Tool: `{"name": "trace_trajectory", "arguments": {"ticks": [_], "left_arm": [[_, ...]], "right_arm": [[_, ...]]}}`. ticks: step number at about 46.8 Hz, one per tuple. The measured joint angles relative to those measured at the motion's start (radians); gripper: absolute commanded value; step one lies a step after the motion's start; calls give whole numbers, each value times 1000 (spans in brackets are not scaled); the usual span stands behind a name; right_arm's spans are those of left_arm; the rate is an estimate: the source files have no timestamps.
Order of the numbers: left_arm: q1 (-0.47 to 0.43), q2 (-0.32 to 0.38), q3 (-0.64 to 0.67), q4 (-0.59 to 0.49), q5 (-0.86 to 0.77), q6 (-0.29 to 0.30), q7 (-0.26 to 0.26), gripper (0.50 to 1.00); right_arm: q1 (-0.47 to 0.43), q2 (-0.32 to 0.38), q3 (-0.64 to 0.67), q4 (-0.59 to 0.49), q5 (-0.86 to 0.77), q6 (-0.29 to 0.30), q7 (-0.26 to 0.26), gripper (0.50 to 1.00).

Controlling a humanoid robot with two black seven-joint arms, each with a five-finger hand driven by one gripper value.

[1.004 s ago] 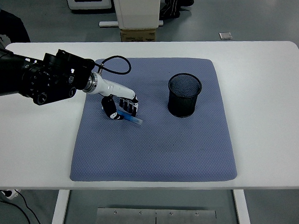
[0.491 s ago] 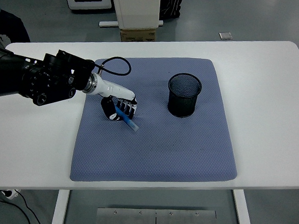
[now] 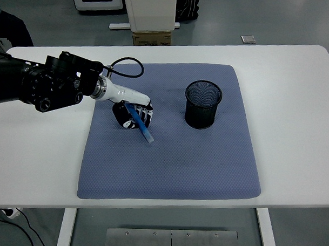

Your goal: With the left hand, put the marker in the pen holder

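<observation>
On the white table (image 3: 295,95): a blue-grey mat (image 3: 195,167) is spread, covering most of the middle of the surface.

Left arm: it is brought in from the left edge, black and bulky along the forearm, with a white wrist section and a black cable looped above it.

Left hand (image 3: 133,112): it is held over the left part of the mat, palm turned down, fingers curled and closed around the marker.

Marker (image 3: 141,125): a blue marker is gripped in the left hand. It is tilted, its upper end hidden among the fingers and its lower end pointed down and to the right. Whether the lower tip touches the mat cannot be told.

Pen holder (image 3: 203,104): a black mesh cup is stood upright on the right half of the mat, its mouth open upward. It is well apart from the marker and the hand, to their right.

Right arm: none is seen in the view.

Background: a cardboard box (image 3: 152,38) is seen on the floor beyond the table's far edge, under a white unit.
</observation>
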Motion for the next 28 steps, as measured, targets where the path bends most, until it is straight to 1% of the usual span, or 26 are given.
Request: {"name": "trace_trajectory", "arguments": {"ticks": [10, 28], "left_arm": [[-5, 3, -2, 0, -3, 0, -12, 500], [-5, 0, -2, 0, -4, 2, -12, 508]], "right_arm": [[0, 0, 0, 0, 0, 0, 0, 1000], [0, 0, 0, 0, 0, 0, 0, 1000]]}}
